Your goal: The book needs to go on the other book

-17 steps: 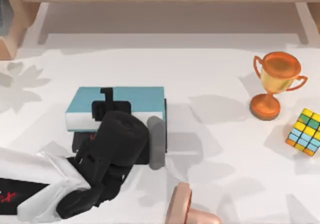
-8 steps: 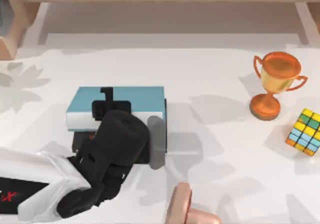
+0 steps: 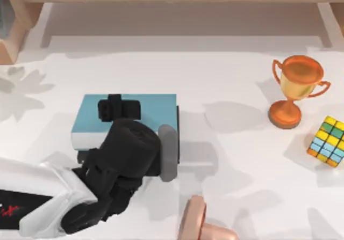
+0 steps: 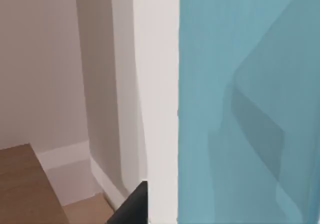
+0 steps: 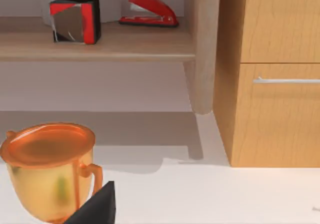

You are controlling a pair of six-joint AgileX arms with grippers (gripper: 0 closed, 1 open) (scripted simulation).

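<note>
Top view has the left gripper point(image 3: 119, 108) at the table's nine o'clock side, fingers letting go of the light blue book point(image 3: 153, 108). That book lies flat on the black book point(image 3: 177, 138), whose edge peeks out at its three o'clock side. Trophy point(image 3: 294, 89) stands at two o'clock.

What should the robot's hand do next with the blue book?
Probably lift straight up and away. The blue book already lies flat on the black book, which peeks out beneath it, and the left gripper sits over the blue cover, so little seems left but backing off without nudging the stack.
</note>
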